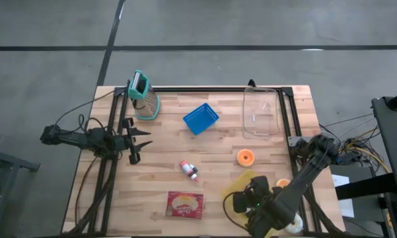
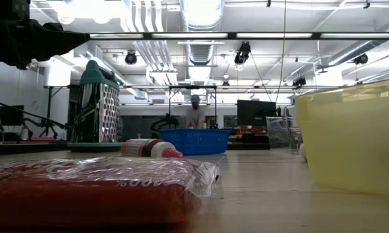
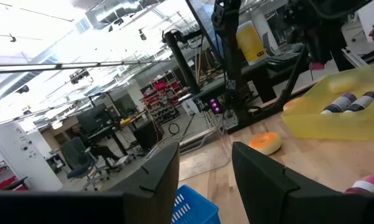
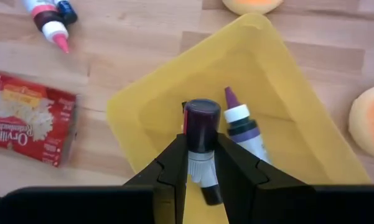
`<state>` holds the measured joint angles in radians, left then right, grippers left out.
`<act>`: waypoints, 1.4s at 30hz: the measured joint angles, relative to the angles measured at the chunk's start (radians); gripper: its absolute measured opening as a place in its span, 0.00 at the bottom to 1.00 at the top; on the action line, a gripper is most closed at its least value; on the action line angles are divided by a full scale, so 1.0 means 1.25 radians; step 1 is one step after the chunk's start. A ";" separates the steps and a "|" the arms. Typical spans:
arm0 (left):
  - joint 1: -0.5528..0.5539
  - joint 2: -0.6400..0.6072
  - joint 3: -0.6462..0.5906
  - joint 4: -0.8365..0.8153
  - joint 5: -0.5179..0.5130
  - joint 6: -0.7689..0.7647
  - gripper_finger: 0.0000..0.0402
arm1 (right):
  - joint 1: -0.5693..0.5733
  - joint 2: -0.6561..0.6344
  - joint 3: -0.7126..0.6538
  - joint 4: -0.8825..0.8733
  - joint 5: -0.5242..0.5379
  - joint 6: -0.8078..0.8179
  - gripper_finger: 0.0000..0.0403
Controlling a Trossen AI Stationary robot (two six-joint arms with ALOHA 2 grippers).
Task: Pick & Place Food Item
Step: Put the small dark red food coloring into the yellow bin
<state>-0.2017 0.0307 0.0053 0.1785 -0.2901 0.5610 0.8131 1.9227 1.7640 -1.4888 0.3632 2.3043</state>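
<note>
My right gripper (image 4: 201,167) is shut on a small bottle (image 4: 202,124) with a dark maroon end, above the yellow bin (image 4: 286,112) at the table's near right (image 1: 246,180). A purple bottle (image 4: 244,127) lies in the bin on its side. A red-capped bottle (image 1: 189,169) and a red popcorn packet (image 1: 185,205) lie flat on the wooden table. My left gripper (image 1: 137,141) waits open at the table's left edge, touching nothing. My right gripper pinches the bottle between its two fingers at its dark maroon end. The fingers come steeply from above, and the bottle lies along them, dark end pointing up. It hangs clear over the bin.
Two orange round pieces (image 1: 245,157) (image 1: 283,183) lie near the bin. A blue basket (image 1: 201,119), a teal grater (image 1: 144,96) and a clear tub (image 1: 261,112) stand along the far side. Bare wood lies at the middle of the table.
</note>
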 joint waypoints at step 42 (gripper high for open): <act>0.000 0.000 0.000 0.000 0.000 0.000 0.38 | 0.142 0.042 -0.137 0.239 -0.216 -0.250 0.17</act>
<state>-0.2016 0.0305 0.0053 0.1785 -0.2900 0.5611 0.9904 1.9754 1.5929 -1.1896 0.0926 1.9912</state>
